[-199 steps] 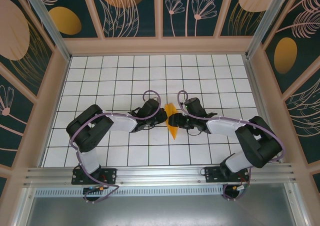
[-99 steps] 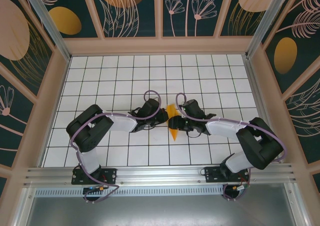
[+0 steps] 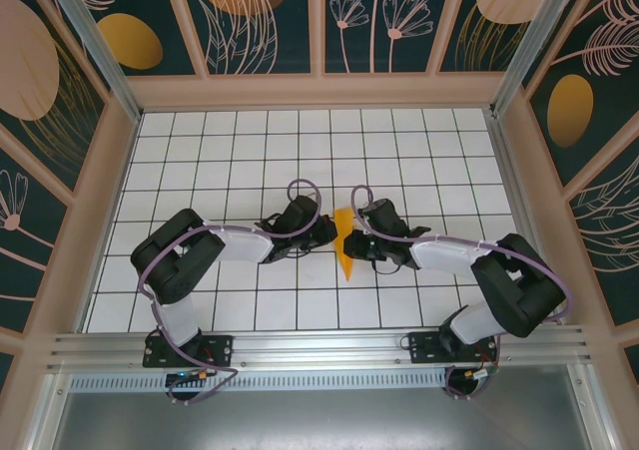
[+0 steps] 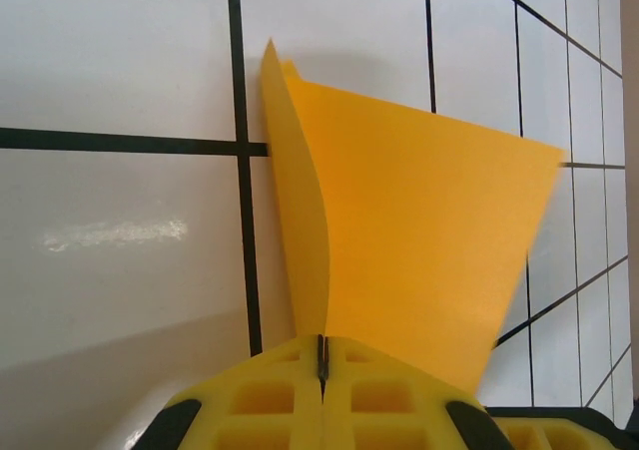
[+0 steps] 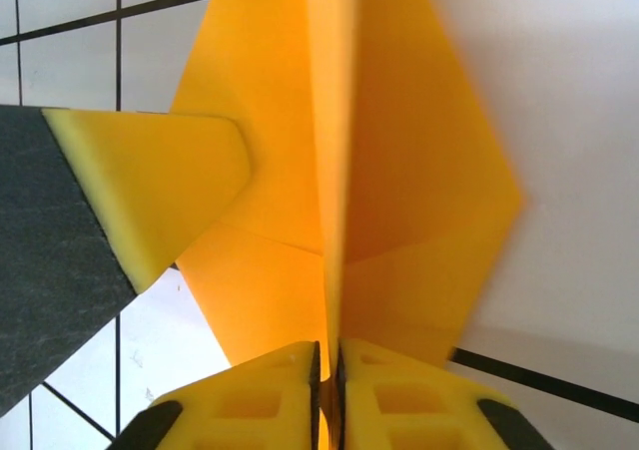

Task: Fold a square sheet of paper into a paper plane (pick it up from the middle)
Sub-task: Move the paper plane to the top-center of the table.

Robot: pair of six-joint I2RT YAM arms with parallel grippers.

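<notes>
Where our left gripper point(image 4: 321, 355) closes, its two yellow pads, moulded with square hollows like a waffle, meet in a thin dark seam. The sheet of paper point(image 4: 419, 221) rises straight out of that seam, so we hold it pinched. It is thin, matte, orange-yellow stock, folded: a narrow curved flap stands on the left and a broad flat panel spreads to a sharp corner on the right. Our right gripper point(image 5: 327, 360) is still closing on the paper, its matching yellow pads to either side of a straight central crease, from which smooth angular facets fan outward. A wedge-shaped left fingertip point(image 5: 150, 191), soft yellow on its face and dark grey behind, lies against the left facet. From above we see both black grippers meeting nose to nose at mid-table, the paper between them with a narrow point aimed toward the arm bases. Beneath lies the glossy white table point(image 3: 230, 151), ruled in black squares and ringed by dark wall panels point(image 3: 260, 21) painted with pale leaves.
</notes>
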